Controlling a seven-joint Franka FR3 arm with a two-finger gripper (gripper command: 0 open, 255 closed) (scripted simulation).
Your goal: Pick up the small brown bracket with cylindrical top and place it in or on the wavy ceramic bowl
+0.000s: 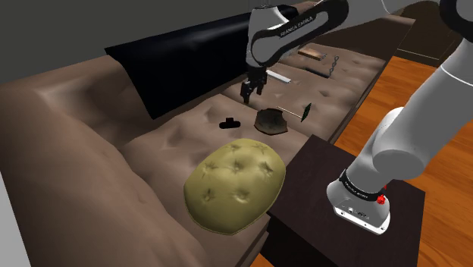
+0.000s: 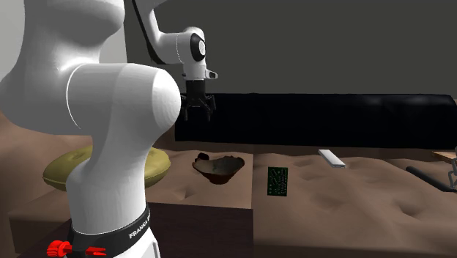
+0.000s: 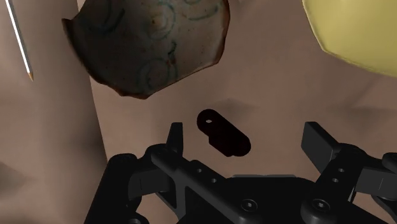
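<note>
The pincer hangs open above the sofa, its two black fingers standing well apart with nothing between them; the bracket, which reads as a dark, nearly black oblong lug with a hole at one end, lies flat on the brown seat below, apart from the fingers and near the wavy-rimmed bowl; the bowl rests on the same seat, between the bracket and a small green card, and an olive cushion lies on the bracket's other side. The step in hand looks to be the approach to the grasp; in the wrist view the bracket lies slantwise and closer to one finger than the other, so a good descent would first centre the hand over it, then turn the wrist until the fingers face its long sides and can close across the narrow width; the seat looks soft and dimpled, so coming straight down and stopping at the fabric should keep the fingertips from nudging the low piece aside; the lift should clear the bowl's rim before carrying across.
</note>
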